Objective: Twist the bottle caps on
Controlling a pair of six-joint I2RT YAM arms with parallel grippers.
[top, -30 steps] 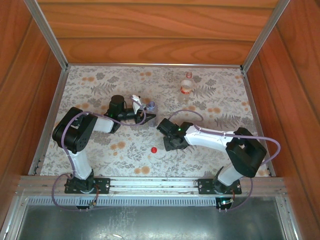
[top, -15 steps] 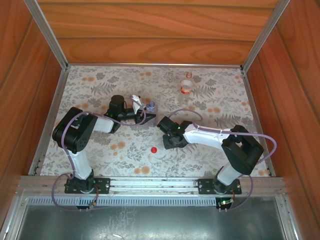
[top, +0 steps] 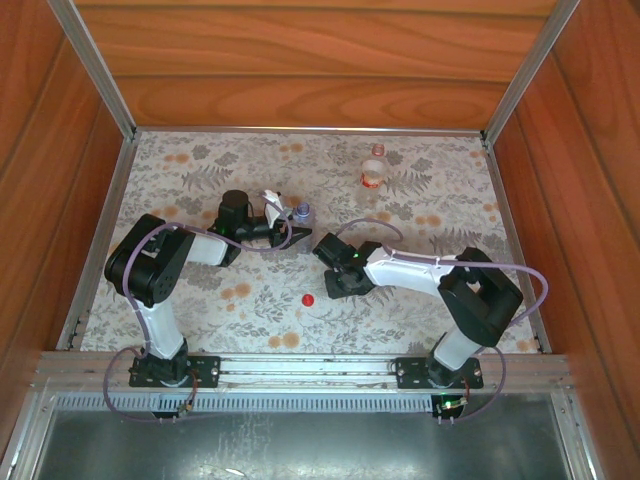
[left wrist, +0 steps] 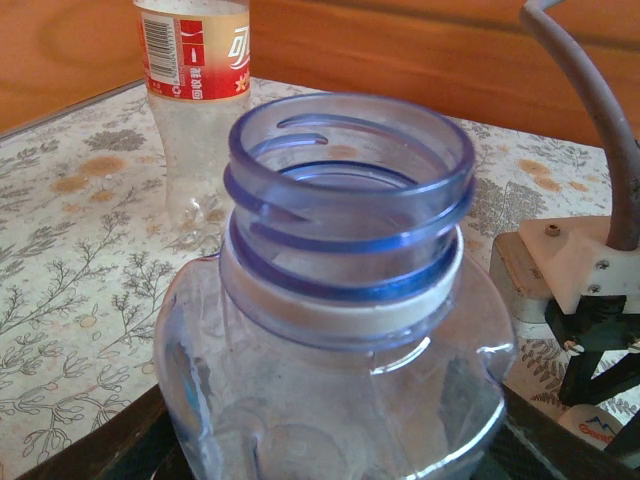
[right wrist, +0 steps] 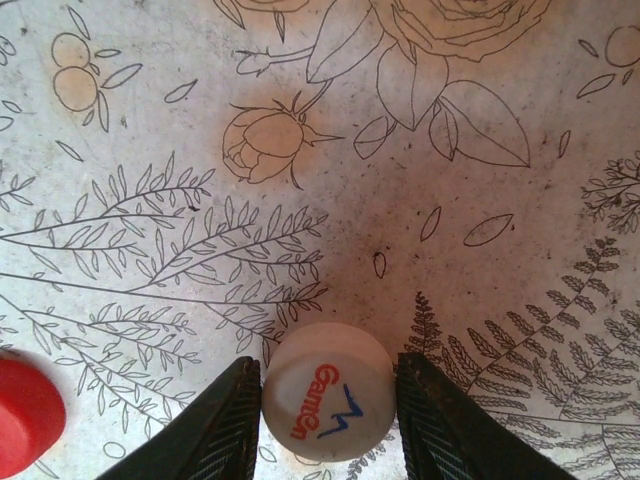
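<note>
My left gripper [top: 293, 229] is shut on the bluish bottle [left wrist: 340, 300], which stands upright with its threaded neck open; dark fingers [left wrist: 125, 450] press on its lower sides. Seen from above, this bottle [top: 302, 212] is left of the table's centre. The labelled bottle [top: 373, 178], [left wrist: 195, 100] stands apart at the back with no cap on it. My right gripper [right wrist: 328, 368] is down on the mat, its jaws against both sides of the white cap [right wrist: 328, 392]. The red cap [right wrist: 25, 415], [top: 309, 299] lies on the mat just left of that gripper [top: 335, 283].
A flower-printed mat [top: 250, 290] covers the table, fenced by wooden walls and metal rails [top: 95, 235]. The right arm's wrist [left wrist: 575, 290] is close by the held bottle's right side. Free mat lies between the red cap and the front rail.
My right gripper's jaws have narrowed onto the white cap, and that arm's elbow has shifted a little left. The left arm and the bluish bottle have not moved.
</note>
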